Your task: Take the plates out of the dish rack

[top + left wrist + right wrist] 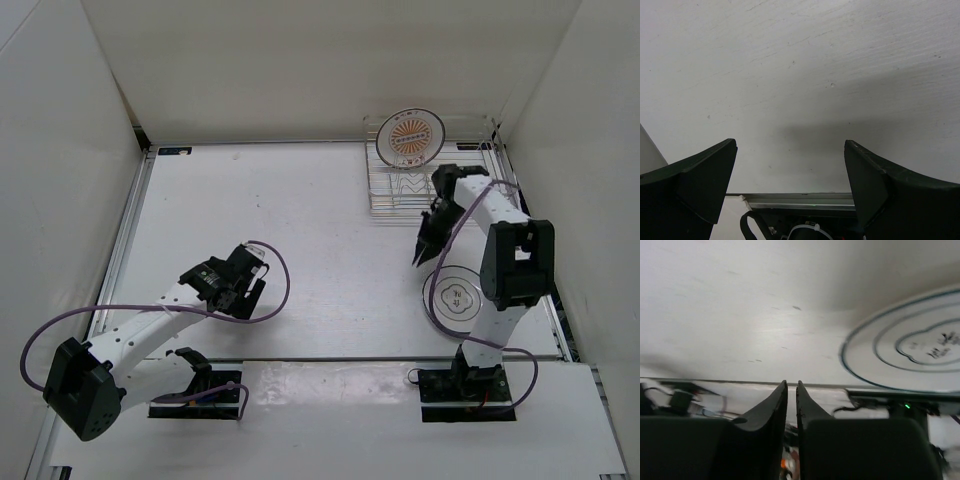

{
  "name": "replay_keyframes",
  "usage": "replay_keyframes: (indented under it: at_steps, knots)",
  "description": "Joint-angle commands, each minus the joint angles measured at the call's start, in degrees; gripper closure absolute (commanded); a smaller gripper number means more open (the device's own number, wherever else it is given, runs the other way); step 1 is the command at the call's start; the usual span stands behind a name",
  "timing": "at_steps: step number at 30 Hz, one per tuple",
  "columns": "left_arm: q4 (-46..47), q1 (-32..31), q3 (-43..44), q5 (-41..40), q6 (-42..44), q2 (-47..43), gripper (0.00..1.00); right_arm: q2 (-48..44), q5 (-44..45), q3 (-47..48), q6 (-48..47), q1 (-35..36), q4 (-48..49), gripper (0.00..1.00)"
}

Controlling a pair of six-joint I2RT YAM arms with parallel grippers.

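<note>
Nearest the arm bases, in the lower left of the top view, the left gripper (790, 145) rests low over the bare table (300, 200). Its fingers are spread wide with nothing between them. It is well apart from every dish, which reads as parked out of the way while the other arm does the work.

Right of centre, just ahead of the right arm's base, a ringed plate (457, 296) lies flat on the table, face up. Thin dark rings and a small centre drawing show on it. The arm's own links cover part of its right side. Flat on the table beside the base looks like the chosen drop spot for unloaded dishes. Whether another plate lies beneath it I cannot tell.

Slightly farther up the frame, the right gripper (791, 384) points down at the table just beside that plate's upper left rim. Its fingers are pressed almost together, with only a thin slit between them, and they grasp nothing. In the wrist view the plate sits off to the right of the fingers, not between them.

Farthest away, in the upper right against the back wall, stands the dish rack (400, 197). One sunburst plate (411, 138) stands upright in its far slots, facing the camera. That plate is yet to be unloaded, so the right arm probably has to reach back there next.
</note>
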Motion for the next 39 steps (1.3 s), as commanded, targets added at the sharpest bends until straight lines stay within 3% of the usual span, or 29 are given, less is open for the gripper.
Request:
replay_keyframes:
  at_steps: [1,3,4,7,8,10,12,13,15,16,19,24,34,39]
  knots:
    - [-0.42,-0.23,0.92,-1.35,0.41,-0.29,0.0,-3.22,-6.82,11.3,1.52,-0.52,6.6,0.79]
    - [-0.42,-0.32,1.19,-1.35,0.58,-0.02,0.0,-3.06,-9.38,17.55,5.71,-1.13,10.32,0.48]
    - [-0.42,-0.32,1.28,-1.26,0.5,0.07,0.0,-2.1,-10.17,19.66,10.36,-1.74,14.76,0.42]
    - [-0.16,-0.32,2.06,-1.35,0.85,0.59,0.0,0.71,-15.78,24.16,26.45,-4.2,22.78,0.39]
    - [-0.33,-0.32,2.33,-1.35,1.02,0.94,0.0,1.77,-16.94,22.94,30.58,-4.91,34.47,0.39]
    - [-0.07,-0.41,2.77,-1.7,1.37,1.21,0.0,2.74,-19.39,18.47,47.24,-6.75,46.63,0.33]
    - [-0.33,-0.32,3.21,-2.49,1.64,1.21,0.0,6.07,-19.06,18.01,55.01,-6.94,57.66,0.23]
    - [-0.68,-0.23,3.21,-2.75,1.72,1.21,0.0,7.3,-18.45,21.23,56.36,-8.68,58.48,0.1]
    - [-1.12,-0.32,3.21,-3.54,1.64,1.12,0.0,13.63,-17.05,26.33,55.41,-8.87,56.04,0.1]
    - [-1.38,-0.32,3.21,-3.98,1.64,1.03,0.0,15.21,-16.17,35.23,55.49,-8.78,55.16,0.1]
    - [-2.18,-0.32,3.39,-4.77,1.81,1.21,0.0,23.99,-13.71,44.44,61.0,-9.22,56.02,0.1]
    - [-2.71,-0.41,4.88,-5.74,2.6,2.7,0.0,27.61,-8.95,44.47,65.42,-9.22,62.17,0.1]
    - [-3.58,2.49,7.6,-4.52,1.82,6.3,0.0,31.66,-7.28,45.43,69.29,-9.13,64.99,0.1]
    - [-3.23,3.98,9.01,-3.64,2.69,8.23,0.0,33.59,-7.89,45.78,71.14,-9.66,65.26,0.16]
